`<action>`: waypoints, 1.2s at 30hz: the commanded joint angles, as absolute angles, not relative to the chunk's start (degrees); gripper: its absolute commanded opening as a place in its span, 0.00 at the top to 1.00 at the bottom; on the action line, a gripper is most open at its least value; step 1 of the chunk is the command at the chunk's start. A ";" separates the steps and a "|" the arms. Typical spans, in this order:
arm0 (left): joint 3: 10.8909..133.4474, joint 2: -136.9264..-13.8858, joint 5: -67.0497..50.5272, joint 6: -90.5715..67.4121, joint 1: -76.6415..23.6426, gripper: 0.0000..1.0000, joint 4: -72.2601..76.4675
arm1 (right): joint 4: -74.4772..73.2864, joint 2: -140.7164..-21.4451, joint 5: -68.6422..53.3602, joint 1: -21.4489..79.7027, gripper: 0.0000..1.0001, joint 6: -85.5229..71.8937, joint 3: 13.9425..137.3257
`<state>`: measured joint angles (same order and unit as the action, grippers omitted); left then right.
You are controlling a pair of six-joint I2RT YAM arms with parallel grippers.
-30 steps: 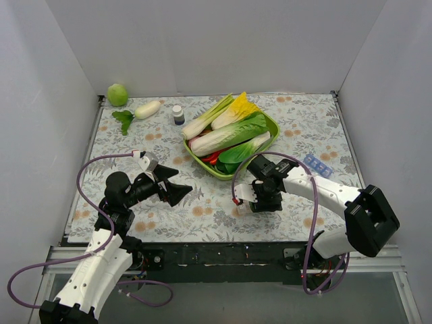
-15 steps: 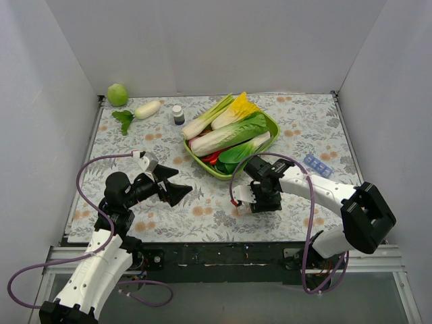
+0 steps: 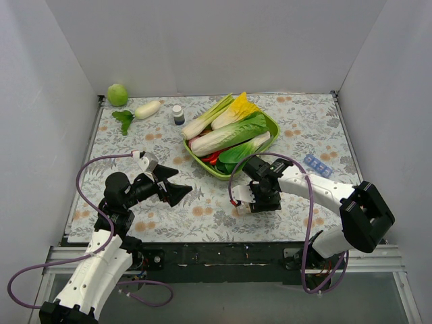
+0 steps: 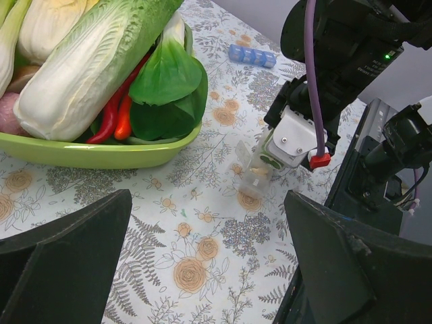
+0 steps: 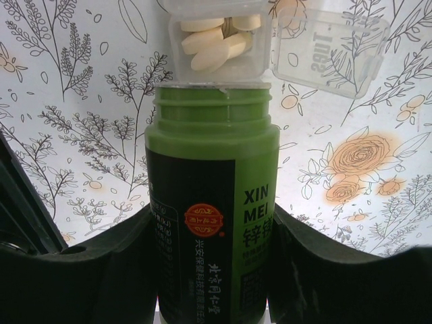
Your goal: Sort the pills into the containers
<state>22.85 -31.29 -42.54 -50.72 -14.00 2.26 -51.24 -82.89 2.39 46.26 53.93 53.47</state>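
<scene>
The clear container [image 5: 217, 39] is a small colourless plastic box. In the right wrist view its open compartment on the left holds several pale, oblong pills [image 5: 209, 44], and its flipped-back lid [image 5: 329, 54], lettered TUES, lies to the right. It sits on the flower-patterned table [image 3: 304, 121], toward the near edge and just in front of the green tray [image 3: 202, 164] of vegetables. Just left of the middle of the overhead view the left gripper [image 3: 181, 183] hovers with its jaws spread wide and nothing between them, pointing toward the container but well apart from it. Further right, the right gripper [image 3: 260, 197] clamps an uncapped green bottle [image 5: 212, 223] around its body. The bottle lies tipped so that its open mouth meets the near edge of the filled compartment, though whether the two touch cannot be told. Past the right arm, a blue compartment strip [image 3: 317, 165] lies on the table, apart from both grippers.
</scene>
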 commanded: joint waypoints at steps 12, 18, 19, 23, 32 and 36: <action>22.68 -30.76 -43.42 -49.92 -14.06 0.02 3.69 | -51.50 -80.78 -1.56 45.62 0.99 52.91 54.32; 22.59 -30.94 -43.42 -50.01 -14.15 0.02 3.69 | -50.28 -78.49 -3.77 44.39 0.99 52.47 53.18; 22.59 -31.02 -43.50 -49.92 -14.15 0.02 3.69 | -50.19 -78.14 -4.21 44.04 0.99 52.38 53.09; 22.50 -31.38 -43.07 -50.36 -14.15 0.02 3.60 | -49.31 -75.68 -6.85 42.28 0.99 51.94 52.30; 29.70 -40.77 -31.39 -62.45 -14.15 0.02 -6.23 | -43.00 -60.59 -28.19 35.43 0.99 51.07 50.19; 34.71 -47.79 -27.43 -66.70 -14.15 0.02 -11.77 | -32.46 -50.56 -41.09 32.79 0.99 46.18 46.24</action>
